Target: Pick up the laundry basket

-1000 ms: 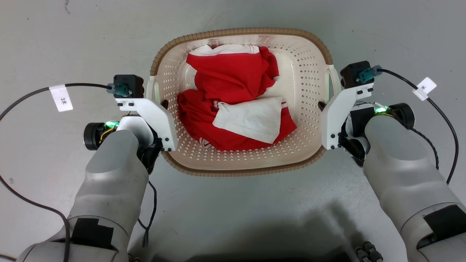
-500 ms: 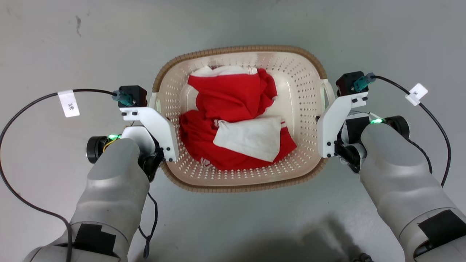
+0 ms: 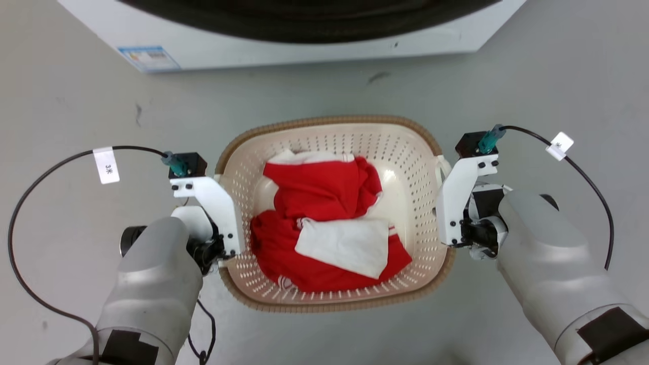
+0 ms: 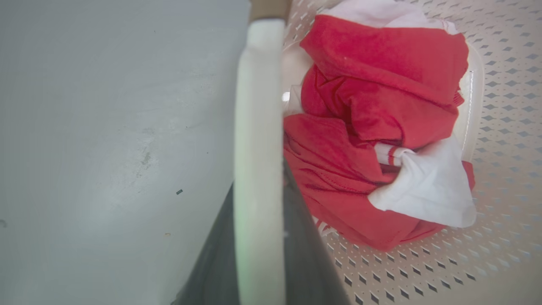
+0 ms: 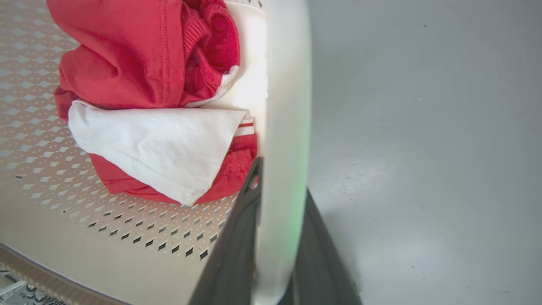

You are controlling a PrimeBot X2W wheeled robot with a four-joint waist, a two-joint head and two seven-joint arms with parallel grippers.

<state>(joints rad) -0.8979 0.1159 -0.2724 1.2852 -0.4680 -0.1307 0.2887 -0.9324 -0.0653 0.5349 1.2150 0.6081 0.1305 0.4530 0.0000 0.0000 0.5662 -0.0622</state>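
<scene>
The laundry basket [image 3: 329, 121] is cream perforated plastic with a brown woven-look rim, and it sits mid-frame in the head view with red clothes [image 3: 324, 197] and a white cloth [image 3: 345, 243] inside. My left gripper [image 3: 221, 238] is at its left side, mostly under a white camera mount. In the left wrist view the left gripper [image 4: 258, 182] is shut on the white side handle [image 4: 258, 127]. My right gripper [image 3: 445, 223] is at the right side. In the right wrist view the right gripper [image 5: 281, 178] is shut on the other handle [image 5: 283, 106]. The basket appears held off the grey floor.
A white washing machine [image 3: 304, 40] with a dark opening stands at the far edge of the head view, just beyond the basket. Black cables [image 3: 50, 167] loop out from both wrists. Grey floor [image 3: 557, 76] lies all around.
The head camera has tilted up, bringing the washing machine into view. The basket stays between both grippers and now sits lower and slightly smaller in the picture.
</scene>
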